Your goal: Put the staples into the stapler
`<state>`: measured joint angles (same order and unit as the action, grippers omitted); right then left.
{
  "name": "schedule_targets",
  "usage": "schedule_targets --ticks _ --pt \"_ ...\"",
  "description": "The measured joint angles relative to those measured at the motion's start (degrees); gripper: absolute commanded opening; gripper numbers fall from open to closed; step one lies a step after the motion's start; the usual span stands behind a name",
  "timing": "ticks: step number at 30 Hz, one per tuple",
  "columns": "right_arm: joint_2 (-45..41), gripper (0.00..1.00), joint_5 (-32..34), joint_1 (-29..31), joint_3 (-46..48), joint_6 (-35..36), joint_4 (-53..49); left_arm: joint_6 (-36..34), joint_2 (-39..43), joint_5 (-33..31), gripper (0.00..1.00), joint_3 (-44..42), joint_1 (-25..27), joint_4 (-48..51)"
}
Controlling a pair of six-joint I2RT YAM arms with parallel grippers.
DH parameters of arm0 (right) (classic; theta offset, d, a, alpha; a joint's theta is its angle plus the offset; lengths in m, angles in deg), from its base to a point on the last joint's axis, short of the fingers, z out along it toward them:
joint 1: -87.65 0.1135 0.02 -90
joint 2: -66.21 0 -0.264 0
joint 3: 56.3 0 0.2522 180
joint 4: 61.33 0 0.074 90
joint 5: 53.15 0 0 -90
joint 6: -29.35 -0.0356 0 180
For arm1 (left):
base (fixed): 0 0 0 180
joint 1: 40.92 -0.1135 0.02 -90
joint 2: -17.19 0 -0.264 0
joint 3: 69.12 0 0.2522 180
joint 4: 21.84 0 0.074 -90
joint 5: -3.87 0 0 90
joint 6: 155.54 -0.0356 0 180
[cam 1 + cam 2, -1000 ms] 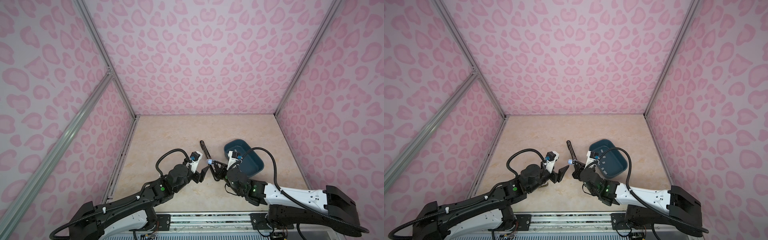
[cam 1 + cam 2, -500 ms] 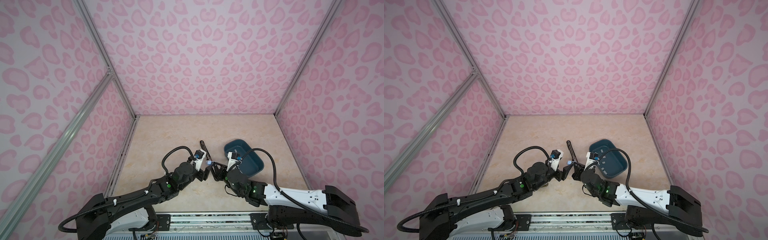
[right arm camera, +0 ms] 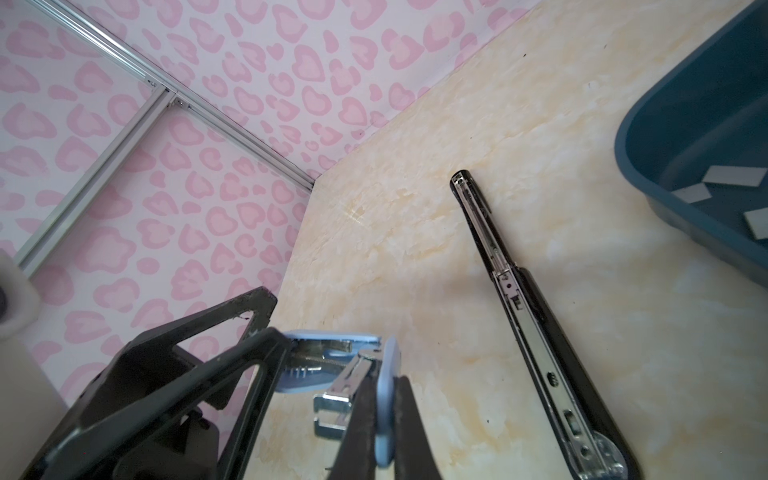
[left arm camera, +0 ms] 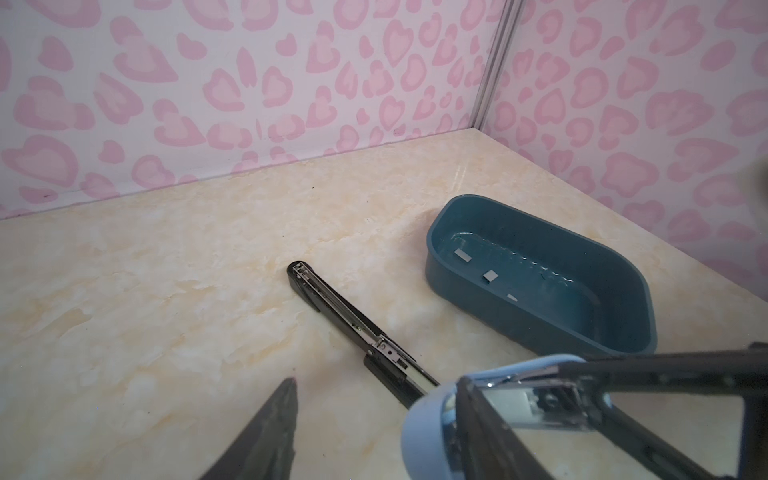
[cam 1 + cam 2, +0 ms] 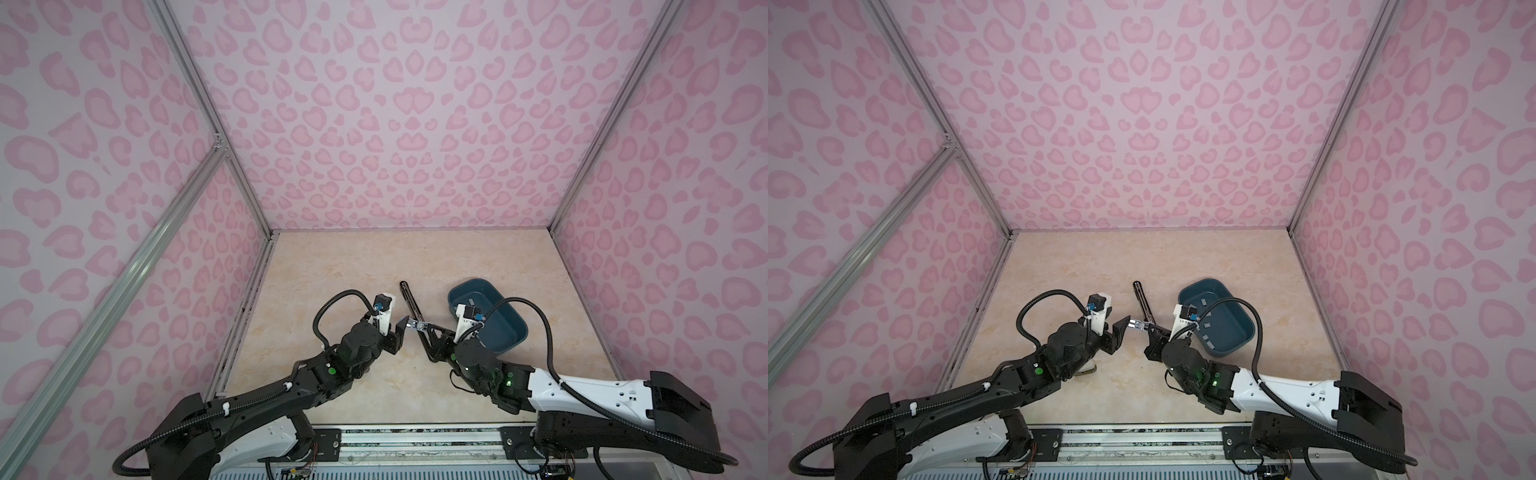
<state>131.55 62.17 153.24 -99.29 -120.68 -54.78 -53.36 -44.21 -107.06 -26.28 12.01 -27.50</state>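
A small light-blue stapler (image 3: 332, 353) hangs open above the table, and my right gripper (image 3: 384, 386) is shut on its blue base plate. Its metal staple channel (image 3: 332, 403) sticks out beside my fingers. My left gripper (image 4: 376, 384) is open at the stapler's lid end (image 4: 432, 428); one finger touches the lid and the other stands well apart. In both top views the two grippers (image 5: 402, 326) (image 5: 1152, 332) meet at mid-table. The staples (image 4: 490, 275) (image 3: 715, 174) are pale grey strips lying in a teal tub (image 4: 561, 332).
A long black stapler (image 5: 409, 301) (image 3: 519, 316) lies opened flat on the marble table, just behind the grippers and left of the teal tub (image 5: 515, 332). Pink patterned walls close in the back and both sides.
My left arm has swung right and forward up to the blue stapler, and its jaws have narrowed. The right gripper has kept the stapler in the same place.
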Motion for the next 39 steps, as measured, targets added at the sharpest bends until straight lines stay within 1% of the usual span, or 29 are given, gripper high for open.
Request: schedule_targets --ticks 4,8,14,17,18,20,22,24,26,27,30,32,35,38,39 --pt "-0.1 0.00 -1.5 0.7 0.6 -0.3 2.6 0.2 -2.6 -1.4 0.58 -0.5 -0.8 0.0" --pt "0.0 0.00 -1.7 1.4 0.7 -0.2 2.8 0.7 -4.5 -2.0 0.58 -0.8 -0.9 -1.7" --pt "-0.6 0.00 -1.2 2.2 1.3 -0.2 2.7 1.2 -4.2 -1.5 0.58 -2.0 -1.2 -3.0" --pt "-1.5 0.00 -0.9 2.4 2.0 -0.2 3.3 1.1 -1.3 -0.5 0.61 -2.9 -1.5 -2.6" --pt "-1.7 0.00 -0.7 2.4 2.1 -0.2 3.9 1.0 0.2 0.0 0.63 -3.1 -1.6 -2.4" --pt "-2.0 0.00 -0.4 2.4 2.1 -0.2 4.5 -0.1 4.2 1.4 0.71 -3.7 -1.6 -1.6" --pt "-2.0 0.00 -0.1 2.4 2.1 -0.4 4.8 -1.9 9.9 4.3 0.82 -5.0 -1.6 -1.4" --pt "-2.1 0.00 -0.1 2.5 2.0 -0.3 4.5 -4.8 14.7 8.9 0.86 -6.2 -1.6 -1.3" --pt "-2.6 0.00 -0.1 2.4 1.5 -0.1 2.9 -8.6 18.8 15.0 0.86 -7.7 -1.6 -1.1" --pt "-3.3 0.00 -0.1 2.4 1.2 -0.1 1.8 -11.0 20.6 18.5 0.85 -8.4 -1.6 -0.4" --pt "-6.8 0.00 -0.1 2.4 1.4 0.7 -2.1 -17.7 23.6 26.2 0.82 -10.3 -1.6 1.3" --pt "-10.2 0.00 -0.2 2.3 2.8 1.1 -4.5 -21.7 24.2 29.3 0.80 -11.6 -1.6 1.6" --pt "-16.3 0.00 -1.0 1.8 6.1 1.2 -8.0 -29.1 23.8 34.2 0.73 -13.0 -1.6 1.8" --pt "-21.6 0.00 -1.9 1.3 9.0 1.1 -11.3 -36.2 21.4 37.6 0.66 -12.4 -1.5 2.0" --pt "-22.8 0.00 -2.2 1.0 9.6 1.1 -12.0 -38.5 20.1 37.9 0.66 -11.5 -1.4 2.8"
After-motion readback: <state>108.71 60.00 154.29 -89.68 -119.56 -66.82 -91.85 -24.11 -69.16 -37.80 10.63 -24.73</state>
